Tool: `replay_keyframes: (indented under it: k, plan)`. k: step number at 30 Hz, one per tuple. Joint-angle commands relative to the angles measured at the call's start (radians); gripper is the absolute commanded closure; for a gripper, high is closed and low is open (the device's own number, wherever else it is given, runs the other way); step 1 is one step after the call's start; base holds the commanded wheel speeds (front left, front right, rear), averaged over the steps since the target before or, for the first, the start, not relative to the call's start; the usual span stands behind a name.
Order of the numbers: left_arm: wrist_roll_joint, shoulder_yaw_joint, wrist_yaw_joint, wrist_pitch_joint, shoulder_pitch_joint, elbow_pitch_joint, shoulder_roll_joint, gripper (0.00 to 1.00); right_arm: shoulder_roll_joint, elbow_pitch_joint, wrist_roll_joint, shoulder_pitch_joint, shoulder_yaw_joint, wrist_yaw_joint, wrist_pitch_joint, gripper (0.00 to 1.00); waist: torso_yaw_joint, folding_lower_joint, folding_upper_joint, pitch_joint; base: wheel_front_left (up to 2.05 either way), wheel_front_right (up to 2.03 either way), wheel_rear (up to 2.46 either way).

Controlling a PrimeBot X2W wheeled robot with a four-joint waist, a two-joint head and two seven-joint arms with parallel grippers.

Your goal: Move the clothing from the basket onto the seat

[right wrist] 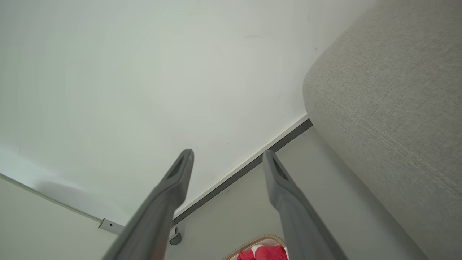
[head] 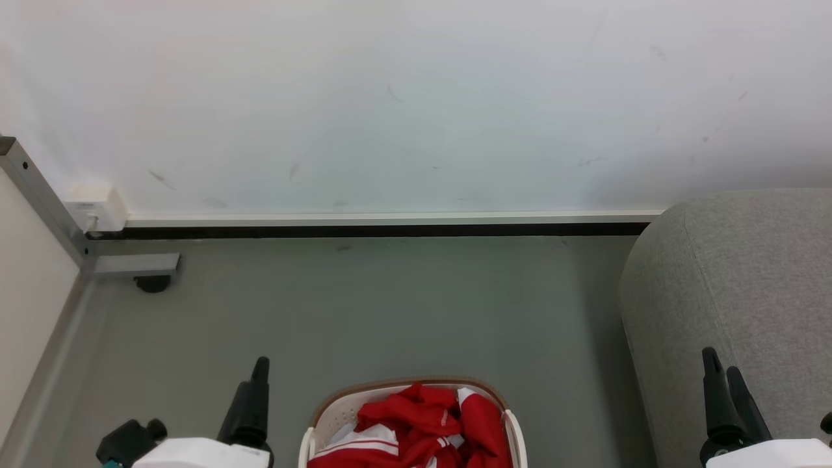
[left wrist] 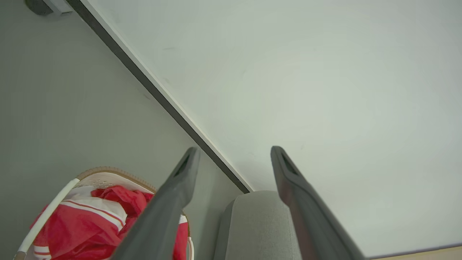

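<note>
Hovering either side of basket point(head: 416, 381), left fingers point(left wrist: 173, 195), right fingers point(right wrist: 285, 195) spread wide, empty.

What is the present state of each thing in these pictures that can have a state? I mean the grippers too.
basket: upright on the floor, not yet emptied.
clothing: crumpled inside the basket, not gripped.
seat: no clothing on the visible part.
left gripper: open, holding nothing.
right gripper: open, holding nothing.
</note>
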Motion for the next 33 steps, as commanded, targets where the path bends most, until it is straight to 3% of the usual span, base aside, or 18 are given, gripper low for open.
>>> replay_keyframes:
  k: [1,33]
  plan:
    - [0.047,-0.006,0.004,-0.016,-0.018,-0.015,0.009,0.00,-0.010,-0.020,-0.046,-0.002,0.007,0.004,-0.015,0.00,0.001,0.0000,0.0000,0.000,0.00,0.00,0.00]
    - [0.458,-0.059,0.032,-0.110,-0.002,0.008,0.012,0.00,-0.041,-0.012,-0.411,0.011,0.083,0.006,-0.110,0.00,-0.006,0.0000,0.0000,0.002,0.00,0.00,0.00]
